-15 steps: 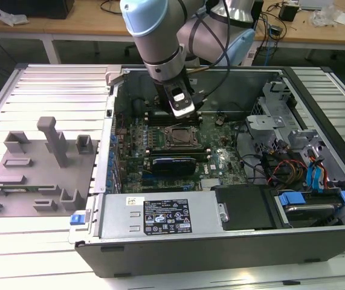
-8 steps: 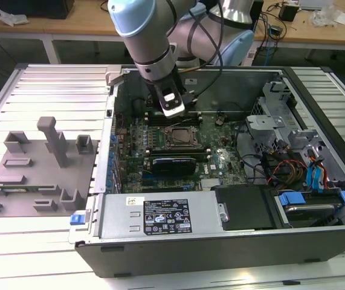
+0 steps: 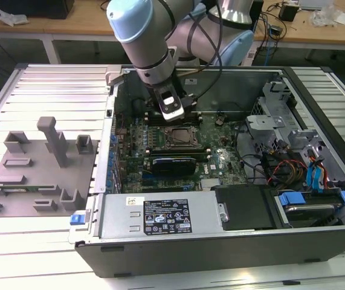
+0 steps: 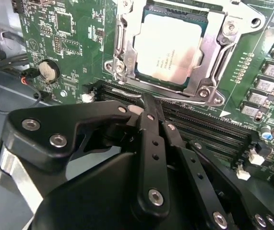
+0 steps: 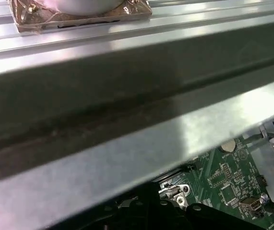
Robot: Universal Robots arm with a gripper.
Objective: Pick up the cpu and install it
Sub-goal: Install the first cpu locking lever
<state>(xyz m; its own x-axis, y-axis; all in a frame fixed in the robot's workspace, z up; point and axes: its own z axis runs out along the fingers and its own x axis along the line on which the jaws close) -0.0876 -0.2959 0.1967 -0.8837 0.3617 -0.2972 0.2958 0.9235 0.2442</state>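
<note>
I'm seeing the cpu (image 4: 171,48) sitting in its socket (image 4: 208,72), so seating looks finished; my gripper (image 4: 148,103) is hovering near it, fingers together, holding nothing.

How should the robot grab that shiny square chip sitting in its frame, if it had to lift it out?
Probably from straight above. The cpu lies flat in the socket, whose metal frame hugs its edges, so side room is scarce. Pinching two opposite edges of the raised silvery top looks best. The gripper sits beside the socket over the memory slots.
</note>
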